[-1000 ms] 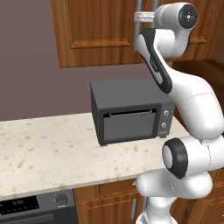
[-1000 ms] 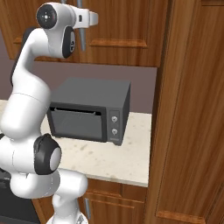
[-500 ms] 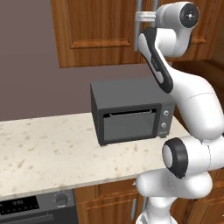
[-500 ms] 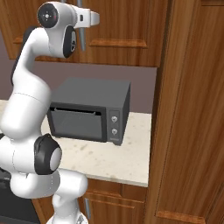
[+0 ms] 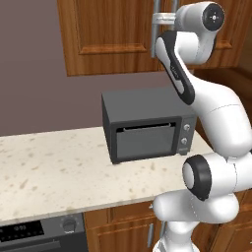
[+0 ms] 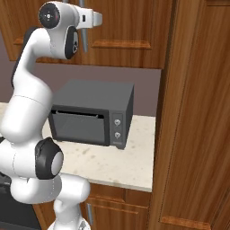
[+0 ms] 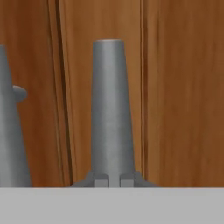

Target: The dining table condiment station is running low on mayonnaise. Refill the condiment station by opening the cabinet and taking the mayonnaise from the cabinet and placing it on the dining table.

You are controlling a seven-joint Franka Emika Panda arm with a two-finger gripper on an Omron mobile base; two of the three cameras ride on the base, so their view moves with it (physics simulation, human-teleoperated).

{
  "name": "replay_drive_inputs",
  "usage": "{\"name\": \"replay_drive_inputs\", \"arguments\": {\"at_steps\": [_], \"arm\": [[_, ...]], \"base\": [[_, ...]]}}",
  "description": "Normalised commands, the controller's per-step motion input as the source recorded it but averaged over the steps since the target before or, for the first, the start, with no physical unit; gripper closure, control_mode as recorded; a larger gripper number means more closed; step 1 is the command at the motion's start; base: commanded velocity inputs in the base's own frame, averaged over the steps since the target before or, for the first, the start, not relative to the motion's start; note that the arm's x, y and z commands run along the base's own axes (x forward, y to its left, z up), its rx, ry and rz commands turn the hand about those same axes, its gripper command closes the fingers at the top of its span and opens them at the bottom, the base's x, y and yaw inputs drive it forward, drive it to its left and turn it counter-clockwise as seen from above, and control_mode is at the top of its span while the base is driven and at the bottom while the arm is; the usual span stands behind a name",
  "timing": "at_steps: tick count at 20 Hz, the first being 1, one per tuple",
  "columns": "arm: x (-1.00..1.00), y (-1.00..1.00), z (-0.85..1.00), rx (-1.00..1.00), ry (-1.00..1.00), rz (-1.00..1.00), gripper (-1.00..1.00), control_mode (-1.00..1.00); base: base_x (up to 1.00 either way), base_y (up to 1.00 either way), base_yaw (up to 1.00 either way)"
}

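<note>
Fingers of the gripper (image 7: 113, 180) pinch the grey handle (image 7: 112, 109) on the cabinet (image 5: 113, 34) door. Doors are shut, mayonnaise inside unseen. Pull back slowly, gripping tight.

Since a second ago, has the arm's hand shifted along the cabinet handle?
No. In the left base view the gripper sits at the same height on the grey handle against the cabinet door panel, shut on the bar.
</note>
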Motion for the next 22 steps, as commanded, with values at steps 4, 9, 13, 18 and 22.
{"name": "replay_drive_inputs", "arguments": {"at_steps": [4,9,13,18,22], "arm": [[-0.02,0.0,0.0,0.0,0.0,0.0,1.0,-1.0],[-0.27,0.0,-0.11,0.0,0.0,0.0,1.0,-1.0],[-0.68,0.01,-0.32,-0.01,-0.03,0.0,1.0,-1.0],[-0.95,-0.04,-0.51,0.01,0.0,0.0,1.0,-1.0],[-1.0,-0.23,-0.51,0.06,0.0,0.01,1.0,-1.0]], "base": [[0.0,0.0,0.0],[0.0,0.0,0.0],[0.0,0.0,0.0],[0.0,0.0,0.0],[0.0,0.0,0.0]]}}
